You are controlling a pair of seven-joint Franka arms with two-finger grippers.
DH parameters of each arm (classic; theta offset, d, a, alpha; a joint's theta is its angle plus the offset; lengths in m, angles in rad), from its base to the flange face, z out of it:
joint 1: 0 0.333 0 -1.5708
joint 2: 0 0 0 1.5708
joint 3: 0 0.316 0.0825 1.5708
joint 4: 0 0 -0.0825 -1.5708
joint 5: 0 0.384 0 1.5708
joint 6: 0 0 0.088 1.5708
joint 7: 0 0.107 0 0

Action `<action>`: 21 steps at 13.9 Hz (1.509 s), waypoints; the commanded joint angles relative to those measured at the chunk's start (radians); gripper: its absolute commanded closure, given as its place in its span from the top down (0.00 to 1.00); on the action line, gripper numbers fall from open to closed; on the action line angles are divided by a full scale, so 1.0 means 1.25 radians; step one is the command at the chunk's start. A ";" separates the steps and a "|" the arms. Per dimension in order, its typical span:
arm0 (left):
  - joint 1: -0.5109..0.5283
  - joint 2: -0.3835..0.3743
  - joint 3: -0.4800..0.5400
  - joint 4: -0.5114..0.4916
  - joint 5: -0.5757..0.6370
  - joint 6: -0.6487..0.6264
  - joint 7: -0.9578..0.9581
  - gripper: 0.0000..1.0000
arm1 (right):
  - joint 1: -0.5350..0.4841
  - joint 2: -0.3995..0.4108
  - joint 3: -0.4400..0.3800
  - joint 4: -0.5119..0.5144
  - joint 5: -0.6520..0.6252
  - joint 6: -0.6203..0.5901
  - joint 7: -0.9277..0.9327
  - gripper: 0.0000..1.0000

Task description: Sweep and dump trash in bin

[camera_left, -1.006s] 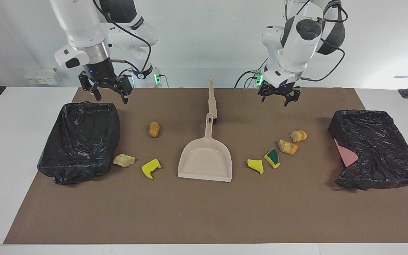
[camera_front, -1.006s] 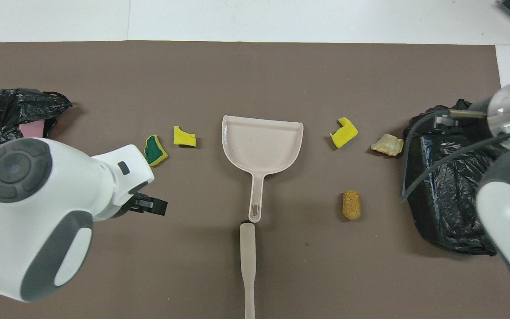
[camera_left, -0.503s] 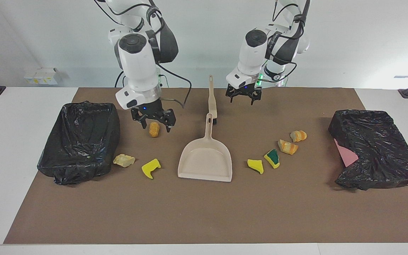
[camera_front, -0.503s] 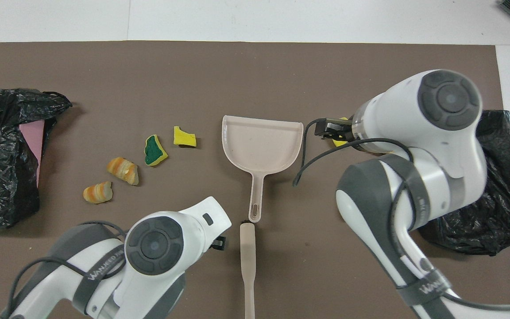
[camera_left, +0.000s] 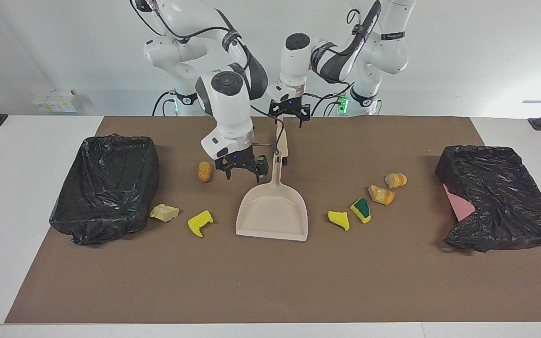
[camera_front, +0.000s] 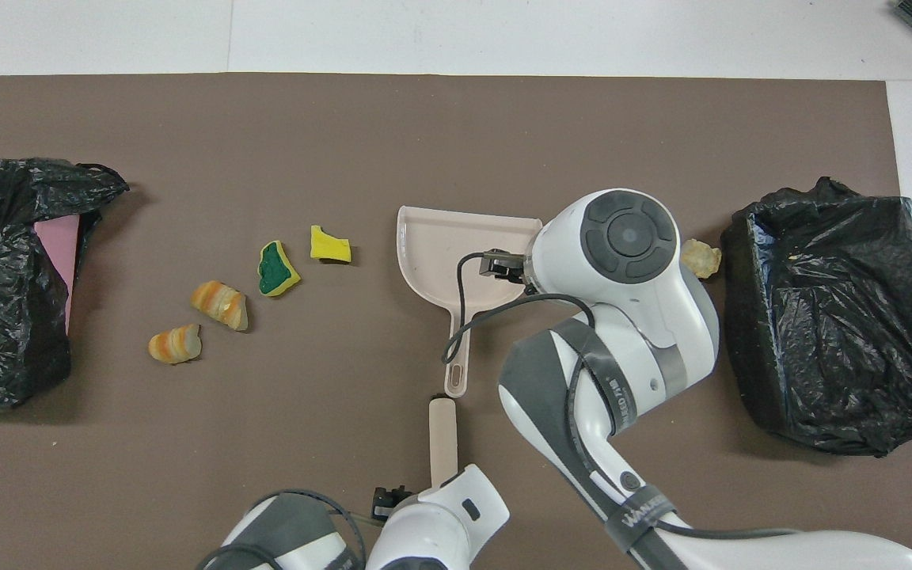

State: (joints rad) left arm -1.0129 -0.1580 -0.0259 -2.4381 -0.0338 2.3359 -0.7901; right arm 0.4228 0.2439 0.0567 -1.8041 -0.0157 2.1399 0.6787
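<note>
our right gripper [camera_left: 241,170] hangs over the dustpan [camera_left: 273,213] scoop, fingers released and empty; our left gripper [camera_left: 289,114] hovers over the brush [camera_left: 281,134], fingers also released. the trash [camera_left: 200,222] lies scattered on the counter [camera_left: 270,281] beside the pan, toward both bins [camera_left: 106,185]. we should centre each set of fingers across its handle before clenching, so neither tool twists as we lift.

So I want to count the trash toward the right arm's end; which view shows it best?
The facing view: the corn-like lump, pale chunk and yellow foam piece all lie unobstructed. In the overhead view the right arm covers all but the pale chunk's edge.
</note>
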 commanded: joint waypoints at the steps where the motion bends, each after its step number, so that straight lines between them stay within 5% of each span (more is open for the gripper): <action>1: -0.058 0.006 0.018 -0.039 0.000 0.059 -0.044 1.00 | 0.044 0.032 -0.001 -0.005 0.014 0.049 0.051 1.00; 5: -0.100 0.006 0.018 -0.079 0.000 0.073 -0.070 1.00 | 0.092 0.087 -0.001 -0.019 0.013 0.124 0.103 1.00; 9: -0.103 0.006 0.019 -0.094 0.000 0.094 -0.090 1.00 | 0.105 0.066 0.013 -0.065 0.014 0.124 0.098 1.00; 11: -0.104 0.006 0.019 -0.088 0.000 0.089 -0.130 0.79 | 0.105 0.058 0.018 -0.077 0.015 0.111 0.095 1.00; 13: -0.104 0.006 0.019 -0.087 0.001 0.081 -0.147 0.33 | 0.104 0.059 0.020 -0.077 0.017 0.110 0.093 1.00; 14: -0.104 0.006 0.019 -0.087 0.001 0.081 -0.147 0.02 | 0.104 0.059 0.020 -0.077 0.017 0.110 0.093 0.94; 19: -0.054 -0.024 0.023 -0.079 0.009 0.031 -0.142 0.00 | 0.100 0.064 0.020 -0.063 0.026 0.103 0.089 0.07; 21: -0.033 -0.039 0.024 -0.072 0.012 -0.007 -0.139 0.00 | 0.100 0.065 0.020 -0.059 0.026 0.103 0.078 0.00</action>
State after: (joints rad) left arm -1.0854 -0.1619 0.0044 -2.5281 -0.0319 2.3858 -0.9608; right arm 0.5562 0.3436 0.0768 -1.8698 -0.0063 2.2787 0.7965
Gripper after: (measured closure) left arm 0.753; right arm 0.630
